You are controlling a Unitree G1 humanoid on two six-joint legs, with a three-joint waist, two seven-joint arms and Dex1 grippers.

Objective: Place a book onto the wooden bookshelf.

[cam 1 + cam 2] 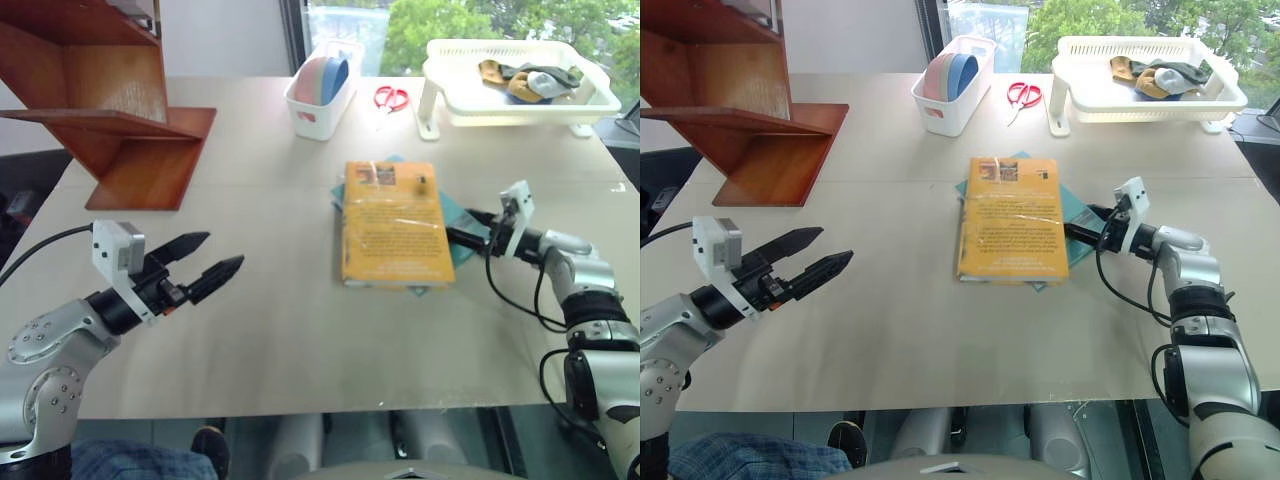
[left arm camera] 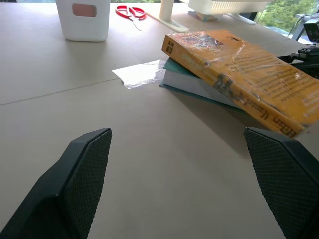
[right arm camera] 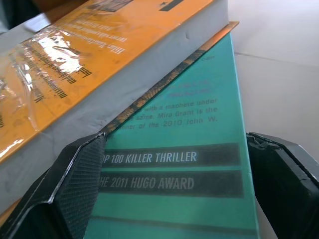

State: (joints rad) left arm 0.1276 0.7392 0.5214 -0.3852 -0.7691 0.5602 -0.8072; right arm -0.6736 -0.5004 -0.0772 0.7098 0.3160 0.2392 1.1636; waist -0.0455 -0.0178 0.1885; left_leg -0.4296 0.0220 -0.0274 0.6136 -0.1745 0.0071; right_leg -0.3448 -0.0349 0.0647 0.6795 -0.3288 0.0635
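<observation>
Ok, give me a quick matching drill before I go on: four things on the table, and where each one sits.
Things:
1. yellow-orange book
2. red scissors
3. wooden bookshelf
4. left gripper

Places:
A. far left of the table
B. on top of the teal book
C. between the white bin and the white basket
D. above bare tabletop, near left, open

Pairs: 1-B, 2-C, 3-A, 4-D

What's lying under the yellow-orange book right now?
A thinner teal book lies under the book, its cover sticking out toward the right claw. The part of it beneath the book is covered.
</observation>
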